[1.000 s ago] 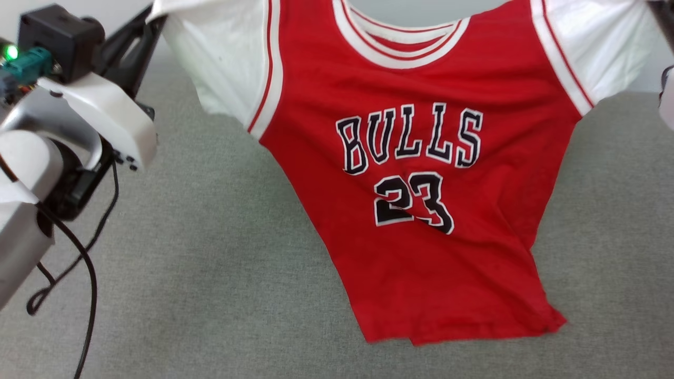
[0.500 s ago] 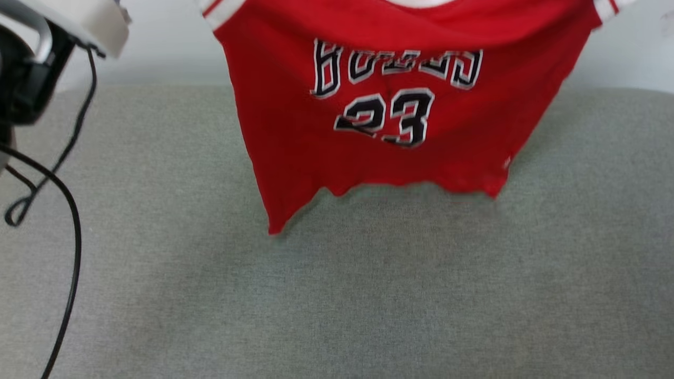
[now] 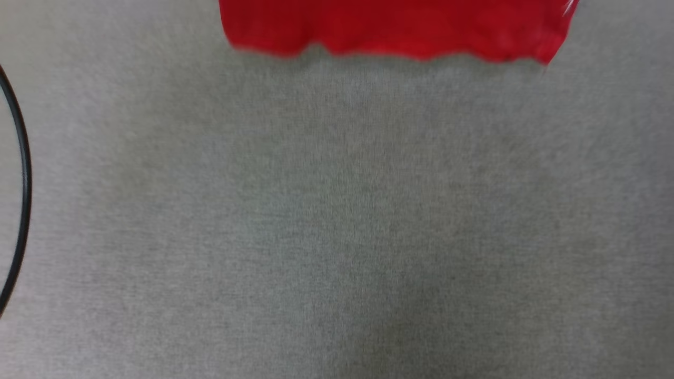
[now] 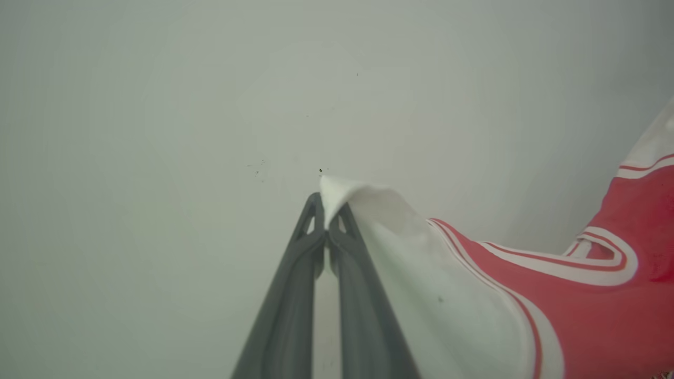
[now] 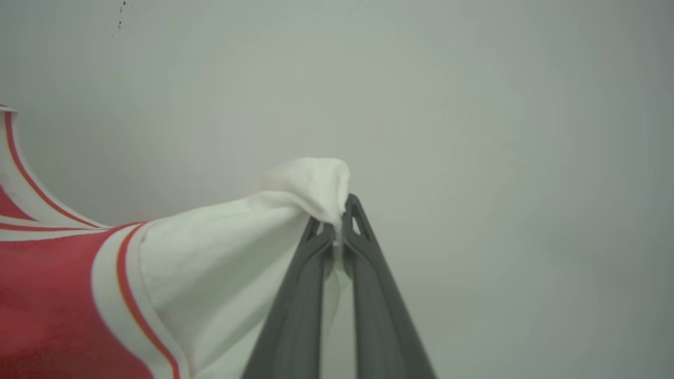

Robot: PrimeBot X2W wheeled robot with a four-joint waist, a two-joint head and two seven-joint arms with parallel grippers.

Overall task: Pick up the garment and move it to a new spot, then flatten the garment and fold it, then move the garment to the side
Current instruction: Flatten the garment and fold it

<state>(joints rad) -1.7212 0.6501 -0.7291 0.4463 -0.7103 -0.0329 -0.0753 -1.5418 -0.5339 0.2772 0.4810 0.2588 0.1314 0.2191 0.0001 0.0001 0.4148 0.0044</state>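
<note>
Hoisted off the tabletop (image 3: 337, 221), the garment (image 3: 395, 26) hangs hem-down. Our left tool (image 4: 327, 210) and right tool (image 5: 337, 218) each pinch a sleeve (image 5: 295, 195).

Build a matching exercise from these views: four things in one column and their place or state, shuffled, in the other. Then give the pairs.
1. left gripper
2. right gripper
3. garment
4. black cable

A. curving along the head view's left edge
B. shut on white cloth, red cloth to the left in its wrist view
C. red hem along the head view's top edge
D. shut on white cloth, red cloth to the right in its wrist view

Pairs: 1-D, 2-B, 3-C, 4-A
</note>
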